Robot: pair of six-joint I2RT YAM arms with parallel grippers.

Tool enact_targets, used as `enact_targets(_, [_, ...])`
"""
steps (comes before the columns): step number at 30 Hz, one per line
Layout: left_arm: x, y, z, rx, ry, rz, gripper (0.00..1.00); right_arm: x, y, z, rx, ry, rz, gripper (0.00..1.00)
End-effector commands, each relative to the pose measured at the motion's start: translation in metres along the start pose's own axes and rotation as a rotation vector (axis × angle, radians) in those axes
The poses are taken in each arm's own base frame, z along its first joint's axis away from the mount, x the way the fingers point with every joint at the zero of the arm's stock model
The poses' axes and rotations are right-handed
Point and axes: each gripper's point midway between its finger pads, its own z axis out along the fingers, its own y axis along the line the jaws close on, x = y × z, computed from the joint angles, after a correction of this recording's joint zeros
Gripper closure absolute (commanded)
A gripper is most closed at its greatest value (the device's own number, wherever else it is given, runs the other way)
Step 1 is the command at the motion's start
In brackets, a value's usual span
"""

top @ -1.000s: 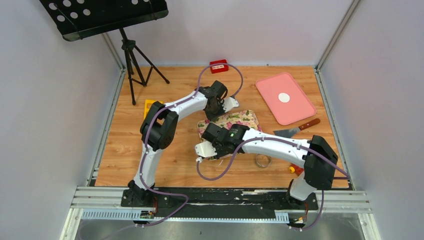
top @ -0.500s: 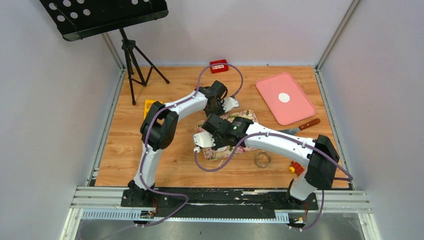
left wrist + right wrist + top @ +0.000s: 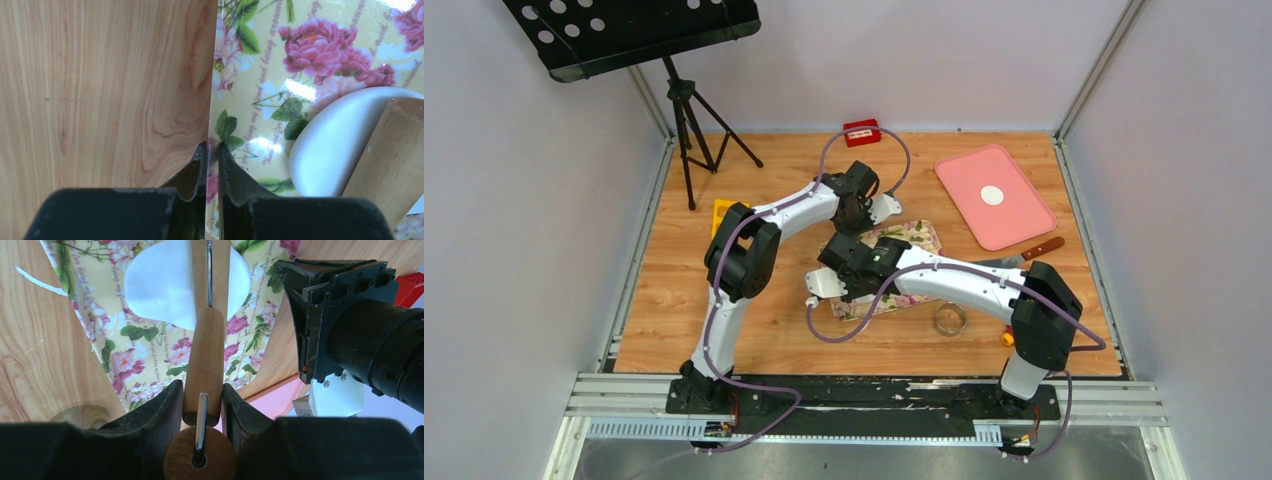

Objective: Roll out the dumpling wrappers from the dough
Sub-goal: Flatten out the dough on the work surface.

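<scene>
A flattened sheet of white dough (image 3: 165, 285) lies on the floral mat (image 3: 916, 233). My right gripper (image 3: 201, 384) is shut on the wooden handle of the rolling pin (image 3: 206, 355), whose roller rests across the dough. The left wrist view shows the dough (image 3: 335, 150) with the pin (image 3: 395, 155) on its right side. My left gripper (image 3: 211, 147) is shut on the mat's edge (image 3: 214, 90), the thin sheet pinched between its jaws. One round dumpling wrapper (image 3: 992, 195) lies on the pink tray (image 3: 1014, 225) at the back right.
A metal ring cutter (image 3: 950, 319) stands right of the mat, near a wooden-handled scraper (image 3: 1019, 258) and a small red and yellow item (image 3: 1014, 337). A red box (image 3: 861, 132) sits at the back edge. A tripod stand (image 3: 689, 110) and a yellow object (image 3: 721, 212) are at the left.
My right arm has pushed the rolling pin away from the bases, farther over the mat toward the left gripper. The left arm has not moved.
</scene>
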Motion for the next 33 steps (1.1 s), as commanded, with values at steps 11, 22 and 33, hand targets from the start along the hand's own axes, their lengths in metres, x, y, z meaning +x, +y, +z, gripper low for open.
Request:
enact_targets(11, [0.024,-0.009,0.026,0.030,0.085,-0.003,1.00,0.018,0.089,-0.003,-0.274,0.106,-0.106,1.00])
enact_targets(22, [0.024,-0.009,0.026,0.031,0.084,-0.002,1.00,0.020,0.097,-0.019,-0.320,0.104,-0.098,1.00])
enact_targets(33, [0.024,-0.010,0.026,0.033,0.087,-0.005,1.00,0.013,0.070,-0.045,-0.201,0.064,-0.055,1.00])
